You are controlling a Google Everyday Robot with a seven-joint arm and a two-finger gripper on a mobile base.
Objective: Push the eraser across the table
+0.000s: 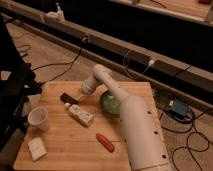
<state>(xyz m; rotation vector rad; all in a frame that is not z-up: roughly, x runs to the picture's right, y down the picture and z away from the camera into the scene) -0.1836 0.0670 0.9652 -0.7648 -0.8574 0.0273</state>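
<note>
The eraser (67,97) is a small black block lying on the far left part of the wooden table (65,160). My gripper (81,95) hangs from the white arm (137,130), low over the table just right of the eraser, very near or touching it. The arm comes in from the bottom right, bends at the wrist (101,75) and crosses in front of the green bowl (109,104).
A long white bar with marks (80,114) lies just in front of the eraser. A white cup (39,118) stands at the left edge and a white spongy block (36,148) at the front left. A red oblong object (105,141) lies beside the arm. Cables lie on the floor behind.
</note>
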